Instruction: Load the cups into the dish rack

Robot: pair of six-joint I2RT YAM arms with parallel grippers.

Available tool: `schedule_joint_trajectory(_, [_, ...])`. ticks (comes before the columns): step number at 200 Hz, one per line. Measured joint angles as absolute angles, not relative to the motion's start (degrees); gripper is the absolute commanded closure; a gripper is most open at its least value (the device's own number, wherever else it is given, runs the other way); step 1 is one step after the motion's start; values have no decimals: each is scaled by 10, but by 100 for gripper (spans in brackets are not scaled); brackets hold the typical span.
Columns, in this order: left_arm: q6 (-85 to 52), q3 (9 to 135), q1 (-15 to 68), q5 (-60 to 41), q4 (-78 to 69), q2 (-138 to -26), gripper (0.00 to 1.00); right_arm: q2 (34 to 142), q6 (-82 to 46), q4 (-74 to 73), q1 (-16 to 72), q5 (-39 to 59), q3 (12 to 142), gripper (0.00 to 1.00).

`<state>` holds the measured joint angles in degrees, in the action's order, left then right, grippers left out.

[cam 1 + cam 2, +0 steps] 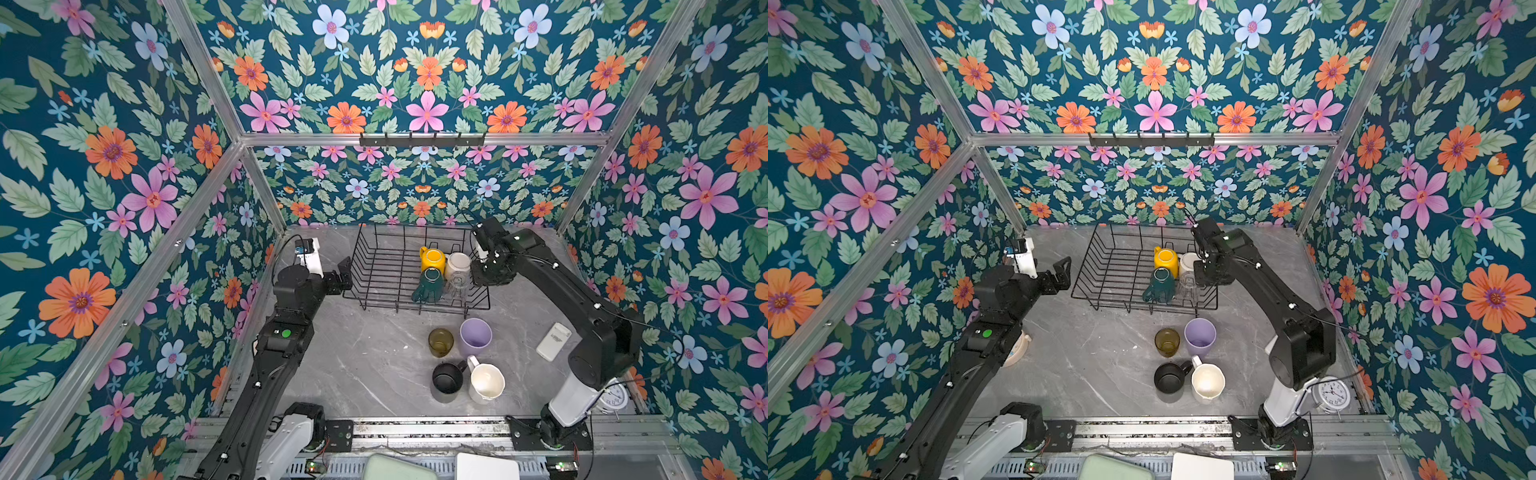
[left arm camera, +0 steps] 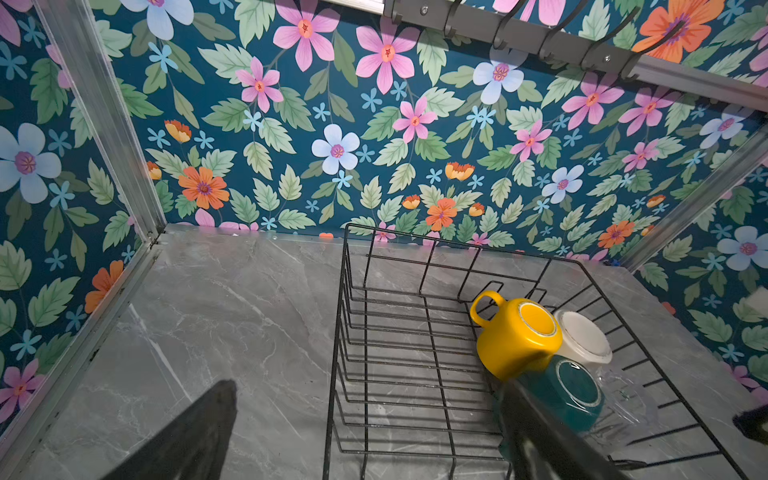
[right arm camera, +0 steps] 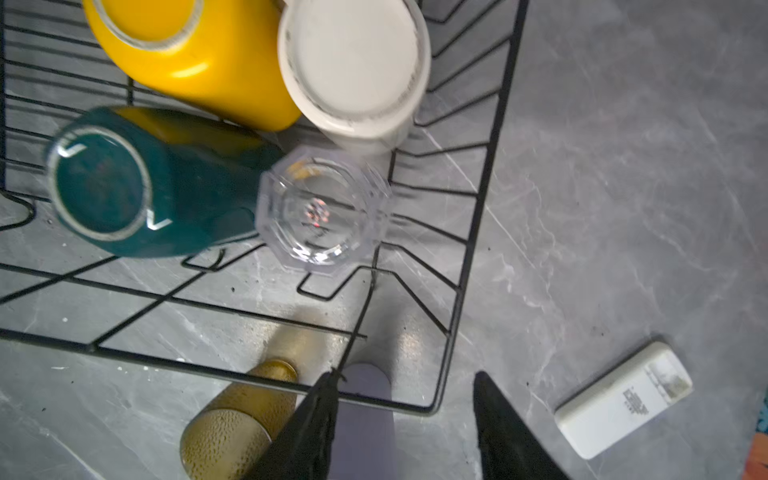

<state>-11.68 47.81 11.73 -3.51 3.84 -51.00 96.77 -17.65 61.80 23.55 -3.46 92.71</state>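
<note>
The black wire dish rack sits at 12 o'clock on the table, and its 9 o'clock half is bare. The left gripper waits just outside the rack's 9 o'clock side, jaws spread wide and empty. The right gripper hovers over the rack's 4 o'clock corner, jaws parted with nothing between them. Four cups stand inverted, crowded at the rack's 3 o'clock end: yellow mug, dark-green mug (apparently leaning), inverted white mug and clear glass. Four more remain on the table at 6 o'clock from that end: upright white mug, lilac tumbler, black mug and amber glass.

Probable hazards:
- A low exit by the right gripper could clip the rack rim or the clear glass directly beneath it.
- The black mug's handle meets the upright white mug, so lifting either may drag the other.
- The amber glass stands just beside the lilac tumbler, so a wide approach could knock it.
- Loading into the crowded end risks toppling the dark-green mug.
</note>
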Motion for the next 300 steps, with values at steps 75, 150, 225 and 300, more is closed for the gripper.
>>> schedule_joint_trajectory(75, [-117, 478, 116, -35, 38, -517, 0, 939, -194, 532, 208, 9, 818, 53])
schedule_joint_trajectory(150, [-117, 478, 116, -33, 38, -520, 0, 972, -188, 486, 177, 6, 781, 66])
schedule_joint_trajectory(225, [-119, 477, 115, -33, 38, -524, 0, 996, -157, 465, 163, 18, 788, 84])
schedule_joint_trajectory(300, [-119, 477, 114, -33, 38, -528, 0, 1020, -133, 466, 143, 22, 814, 84])
